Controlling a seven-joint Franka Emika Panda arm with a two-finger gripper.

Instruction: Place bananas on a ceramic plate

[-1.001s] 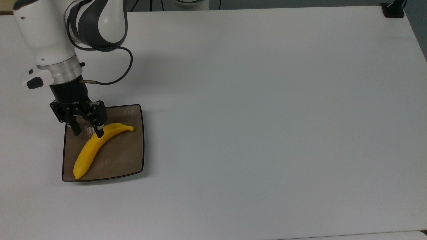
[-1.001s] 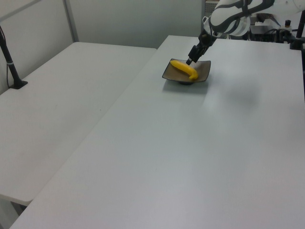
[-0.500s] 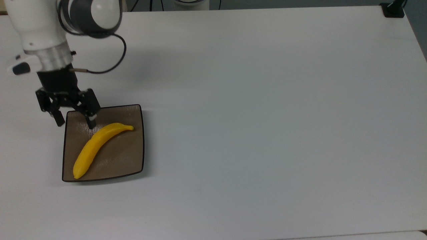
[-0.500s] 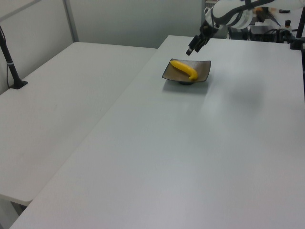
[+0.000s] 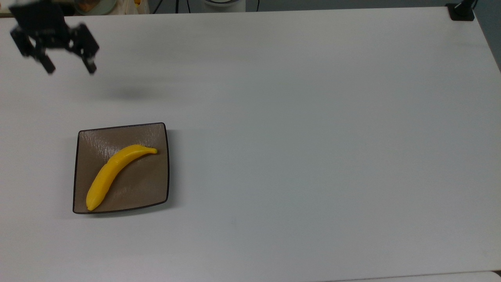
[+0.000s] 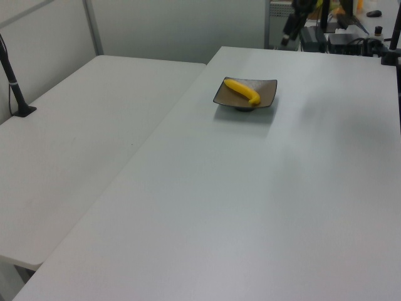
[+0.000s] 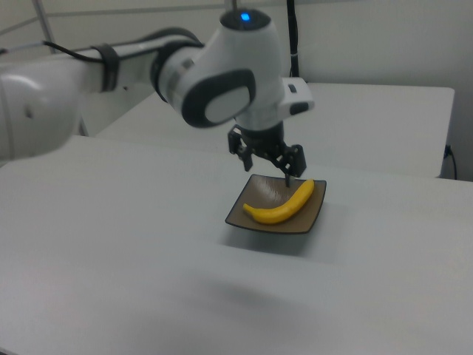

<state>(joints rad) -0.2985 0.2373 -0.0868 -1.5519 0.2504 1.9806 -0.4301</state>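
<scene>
End effector (image 5: 69, 65) risen, fingers spread, empty

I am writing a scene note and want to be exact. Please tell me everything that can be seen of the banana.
The banana is one smooth, bright yellow, curved piece with an even, plastic-like surface and a small pointed tip. It lies flat and diagonally across the ceramic plate, tip toward the top view's upper right, blunt end near the lower left corner. It rests wholly on the plate and touches nothing else. The open gripper holds nothing.
</scene>
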